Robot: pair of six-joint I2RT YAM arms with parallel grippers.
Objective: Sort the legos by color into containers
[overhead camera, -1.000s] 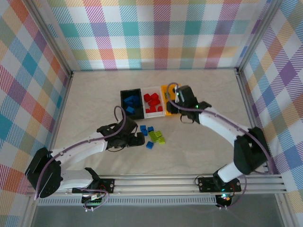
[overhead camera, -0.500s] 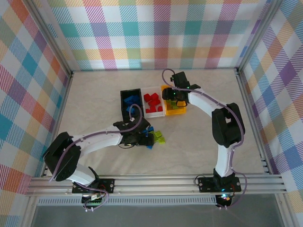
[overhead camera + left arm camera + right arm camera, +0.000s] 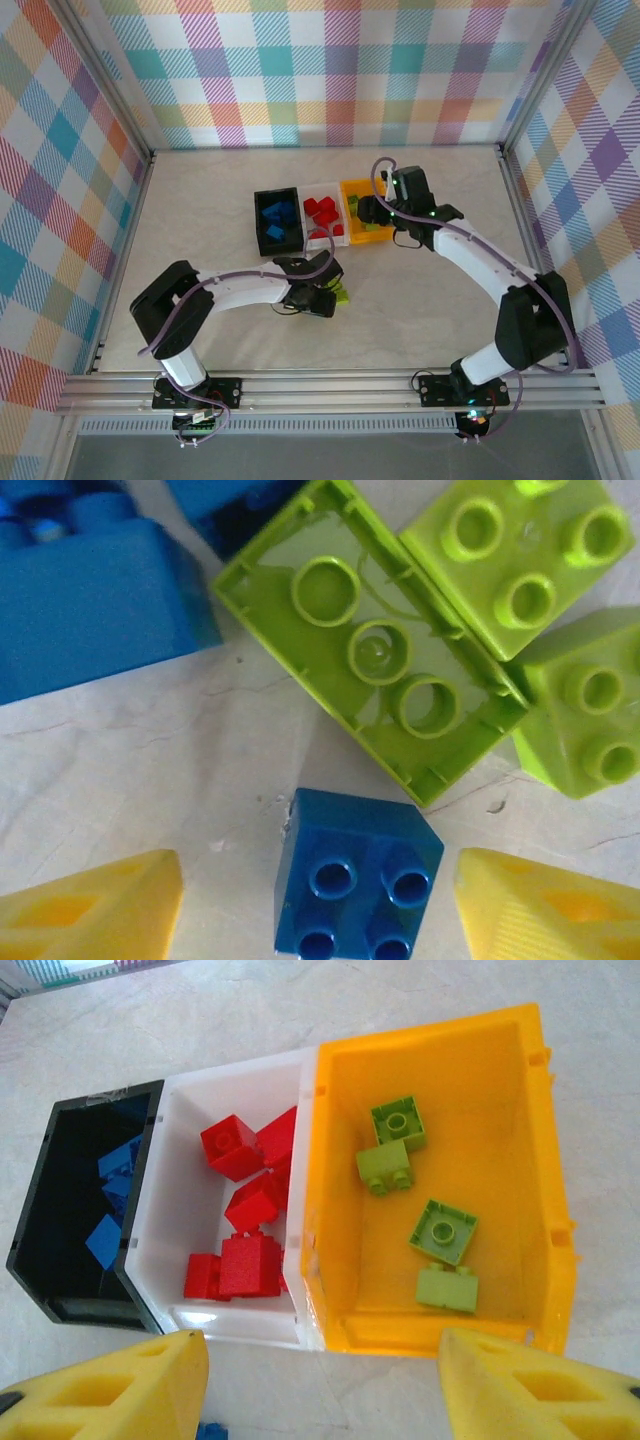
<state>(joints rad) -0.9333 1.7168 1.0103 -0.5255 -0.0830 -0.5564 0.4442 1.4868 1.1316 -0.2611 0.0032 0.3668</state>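
Hovering low over the loose bricks on the table (image 3: 130, 780), the left gripper (image 3: 318, 880) has its yellow fingers (image 3: 95, 905) spread apart. A small blue brick (image 3: 355, 870) stands studs-up between them and touches neither. Just beyond it lies a long lime brick (image 3: 370, 665), turned hollow side up, with two more lime bricks (image 3: 520, 550) close against its right side, studs up. A second blue brick (image 3: 90, 600) sits at the upper left, near the long lime one. The right gripper (image 3: 320, 1345) hangs over the orange-yellow one of the three bins, its fingers wide apart and holding nothing. The bins stand side by side with their walls touching. The black bin (image 3: 60, 1190) holds blue bricks (image 3: 105, 1240), the white bin (image 3: 180, 1210) in the middle holds red bricks (image 3: 250, 1260), and the orange-yellow bin (image 3: 500, 1140) holds four green bricks (image 3: 445, 1230).
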